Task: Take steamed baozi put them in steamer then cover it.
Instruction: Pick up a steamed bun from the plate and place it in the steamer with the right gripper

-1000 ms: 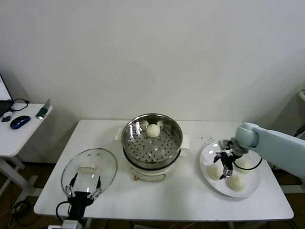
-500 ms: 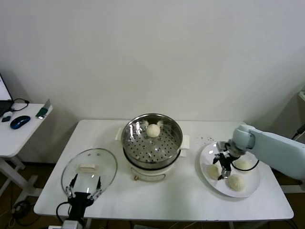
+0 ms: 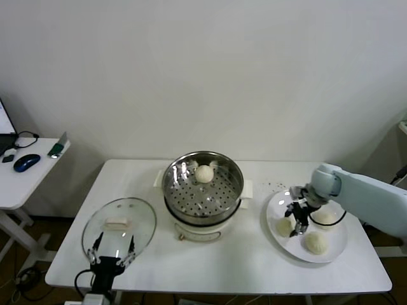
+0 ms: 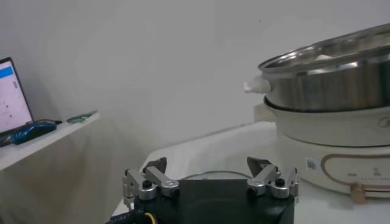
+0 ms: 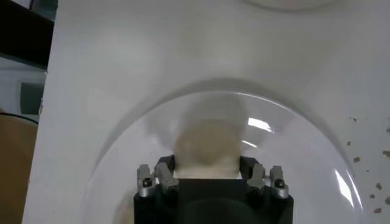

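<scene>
step: 2nd bun pickup
right gripper (image 3: 296,222): clenched on bun (image 3: 285,227), plate's (image 3: 337,250) 9 o'clock
steamer (image 3: 202,189): 1 bun at 12, uncovered
left gripper (image 3: 112,252): released, idle by lid (image 3: 119,223)
next: probably lift, carry to steamer

The steamer (image 3: 203,189) stands uncovered mid-table, its perforated tray bare but for one baozi (image 3: 204,173) at the far side, so there's open room to come down from above. Between the steamer and the white plate (image 3: 338,246) runs a clear strip of table (image 3: 254,257). On the left the glass lid (image 3: 119,222) lies flat, with the left gripper (image 3: 111,249) parked at its near edge, well apart from the steamer.
</scene>
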Motion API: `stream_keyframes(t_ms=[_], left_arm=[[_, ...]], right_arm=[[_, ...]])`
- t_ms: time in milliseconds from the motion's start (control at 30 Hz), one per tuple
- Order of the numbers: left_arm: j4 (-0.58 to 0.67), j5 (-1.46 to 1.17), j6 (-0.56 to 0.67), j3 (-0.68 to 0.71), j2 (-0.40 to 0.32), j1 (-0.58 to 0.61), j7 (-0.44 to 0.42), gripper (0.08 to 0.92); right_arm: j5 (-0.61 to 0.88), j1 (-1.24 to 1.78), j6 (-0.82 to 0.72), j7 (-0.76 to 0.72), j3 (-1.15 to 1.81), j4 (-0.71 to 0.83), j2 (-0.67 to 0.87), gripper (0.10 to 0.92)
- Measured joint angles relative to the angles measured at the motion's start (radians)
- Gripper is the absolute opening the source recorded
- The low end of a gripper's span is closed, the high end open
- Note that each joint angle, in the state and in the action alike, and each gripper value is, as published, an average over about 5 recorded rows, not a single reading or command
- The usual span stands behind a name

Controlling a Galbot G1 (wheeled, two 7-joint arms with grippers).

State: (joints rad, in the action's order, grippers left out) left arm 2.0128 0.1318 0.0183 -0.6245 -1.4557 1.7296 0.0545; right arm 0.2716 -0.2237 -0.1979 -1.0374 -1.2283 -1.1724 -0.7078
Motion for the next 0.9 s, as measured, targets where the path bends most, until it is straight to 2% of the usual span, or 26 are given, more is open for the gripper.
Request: stream_keyframes(t_ms=[200,533,900], left_arm=[[0.008,0.009,-0.005,0.015,0.001,-0.007,-0.002,0.823],[0.011,0.026,0.002,0.050,-0.004,-0.007,-0.002,0.823],[0.040,0.047,0.003,0.087,0.011,0.001,-0.001,0.823]], right_arm=[[0.100,-0.178,0.012,-0.007,-0.111,0.009,-0.024,0.670],[0.381,-0.552,0.004,-0.008,-0.364,0.019,-0.150,0.670],[0.547,-0.654,-0.050,0.040,-0.417,0.054,-0.381,0.664]])
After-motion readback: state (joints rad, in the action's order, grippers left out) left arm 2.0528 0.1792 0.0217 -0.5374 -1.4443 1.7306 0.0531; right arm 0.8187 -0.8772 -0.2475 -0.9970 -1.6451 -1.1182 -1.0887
